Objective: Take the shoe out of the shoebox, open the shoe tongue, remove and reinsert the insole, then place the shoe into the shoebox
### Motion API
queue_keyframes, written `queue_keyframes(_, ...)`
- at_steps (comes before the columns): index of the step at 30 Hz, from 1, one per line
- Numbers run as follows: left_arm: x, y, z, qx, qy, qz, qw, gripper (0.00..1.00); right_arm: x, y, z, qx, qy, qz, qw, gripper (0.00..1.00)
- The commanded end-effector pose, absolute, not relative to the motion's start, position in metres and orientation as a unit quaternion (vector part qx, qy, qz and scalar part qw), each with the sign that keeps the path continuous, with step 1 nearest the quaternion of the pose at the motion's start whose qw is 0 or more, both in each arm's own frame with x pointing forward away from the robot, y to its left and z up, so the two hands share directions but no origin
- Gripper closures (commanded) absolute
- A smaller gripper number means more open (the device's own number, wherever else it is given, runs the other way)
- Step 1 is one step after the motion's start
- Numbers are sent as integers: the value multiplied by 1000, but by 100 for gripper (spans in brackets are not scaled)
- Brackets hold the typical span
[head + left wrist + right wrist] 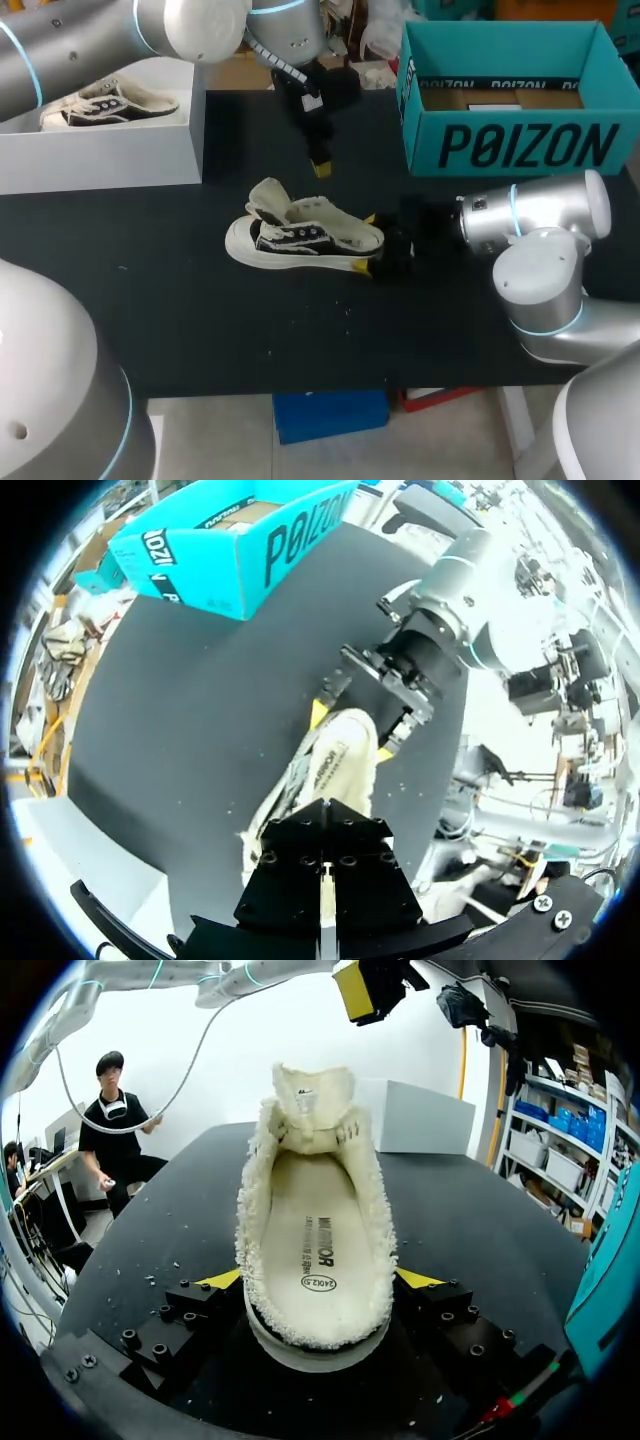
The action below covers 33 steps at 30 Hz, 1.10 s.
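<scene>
A cream, fleece-lined shoe point(300, 238) with black sides lies on the black table point(200, 320), toe to the left. Its tongue point(312, 1100) is folded up and back, and the cream insole point(318, 1250) lies inside. My right gripper point(366, 242) is at the heel with a yellow tip pressed on each side, shut on the shoe point(315, 1210). My left gripper point(321, 166) hangs shut and empty above the table, just behind the shoe point(340, 755). The teal shoebox point(510, 140) stands open at the back right.
A white box point(100, 150) at the back left holds a second shoe point(110, 104). The teal shoebox stands close beside my right arm point(540, 225). Bare black tabletop stretches in front of the shoe to the near edge.
</scene>
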<state>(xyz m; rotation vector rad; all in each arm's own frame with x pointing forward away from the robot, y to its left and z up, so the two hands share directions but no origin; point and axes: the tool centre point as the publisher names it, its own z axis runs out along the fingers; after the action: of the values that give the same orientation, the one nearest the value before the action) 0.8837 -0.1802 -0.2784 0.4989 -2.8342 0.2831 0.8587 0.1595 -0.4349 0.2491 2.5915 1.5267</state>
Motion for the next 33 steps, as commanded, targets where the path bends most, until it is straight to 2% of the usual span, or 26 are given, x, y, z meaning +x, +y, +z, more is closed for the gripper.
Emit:
queue_keyframes(1, 887, -176, -282, 24, -977, 140, 161, 100, 860, 160, -437, 83, 857, 504, 62, 100)
queue_keyframes(22, 866, -174, -309, -50, -985, 78, 148, 100, 860, 160, -437, 83, 857, 504, 62, 100)
queue_keyframes(33, 866, -169, -333, -45, -980, 84, 172, 100, 860, 160, -437, 83, 857, 504, 62, 100)
